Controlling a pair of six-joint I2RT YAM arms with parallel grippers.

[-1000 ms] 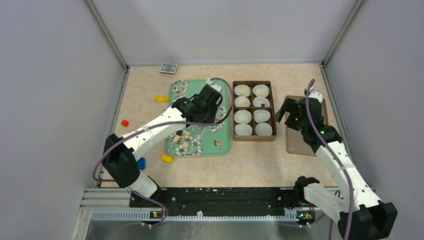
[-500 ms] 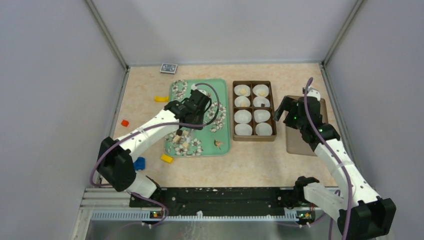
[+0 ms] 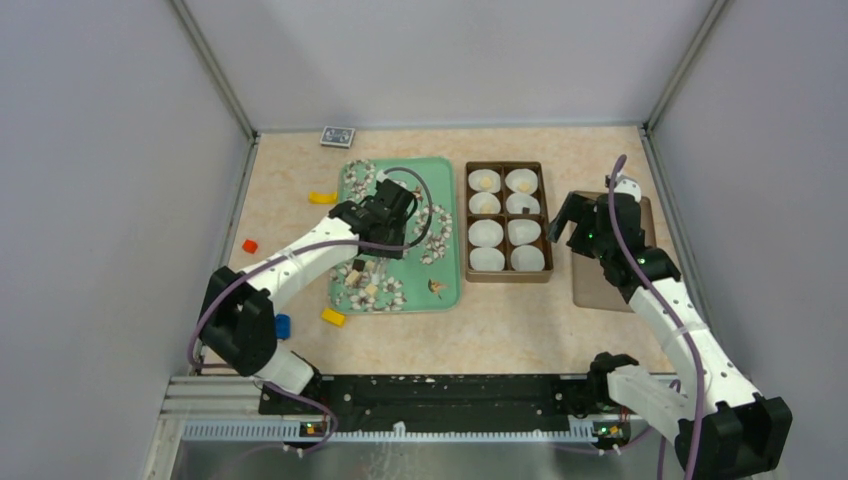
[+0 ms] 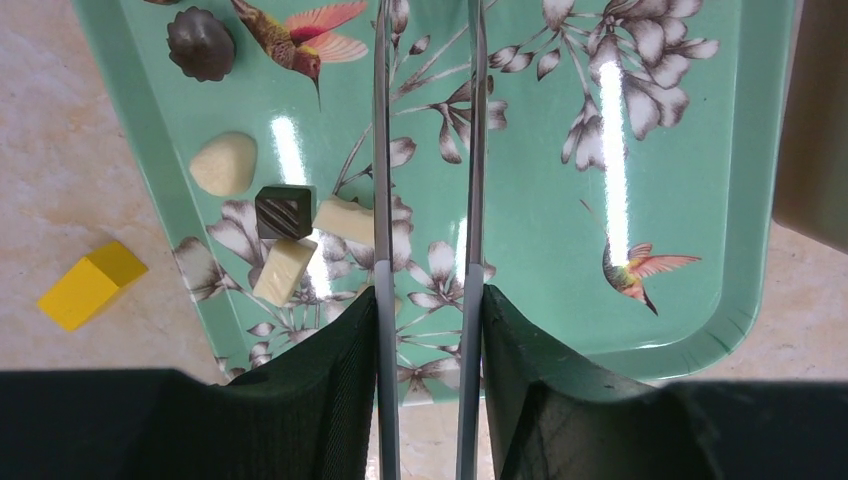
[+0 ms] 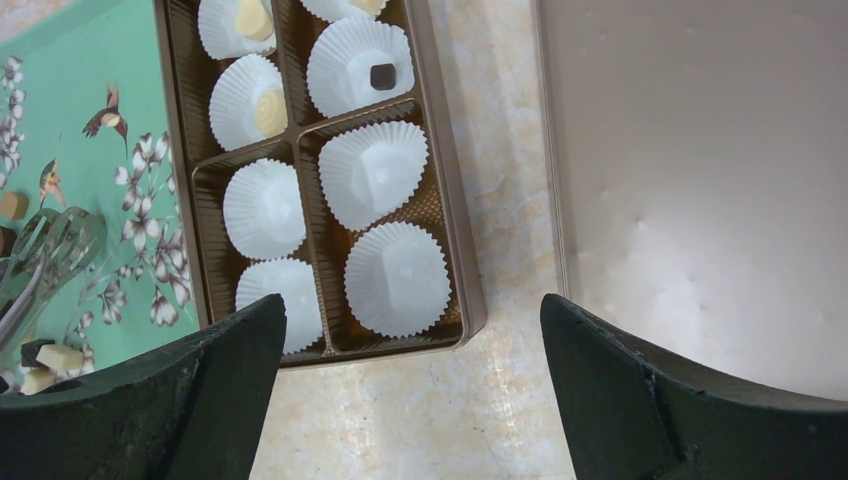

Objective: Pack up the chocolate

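Note:
Several chocolates lie on the green flower-print tray (image 4: pixel 700 200): a dark fluted one (image 4: pixel 200 43), a cream round one (image 4: pixel 224 164), a dark square (image 4: pixel 283 211) and cream bars (image 4: pixel 284 271). My left gripper (image 4: pixel 428 300) is shut on thin metal tongs (image 4: pixel 380 150), whose blades stand apart and empty over the tray, right beside a cream bar. It shows in the top view (image 3: pixel 393 213). The brown box (image 3: pixel 508 221) holds white paper cups, some with chocolates (image 5: pixel 382 76). My right gripper (image 5: pixel 410 310) is open and empty above the box's near right corner.
A tan flat lid (image 5: pixel 700 180) lies right of the box. Yellow blocks (image 3: pixel 333 317) (image 3: pixel 322 197), a red block (image 3: pixel 250 245) and a blue block (image 3: pixel 283 325) lie left of the tray. A card deck (image 3: pixel 338 136) sits at the back. Walls close both sides.
My left gripper with the tongs has drawn back leftward from the tray's right side to its middle. The right arm has shifted very slightly.

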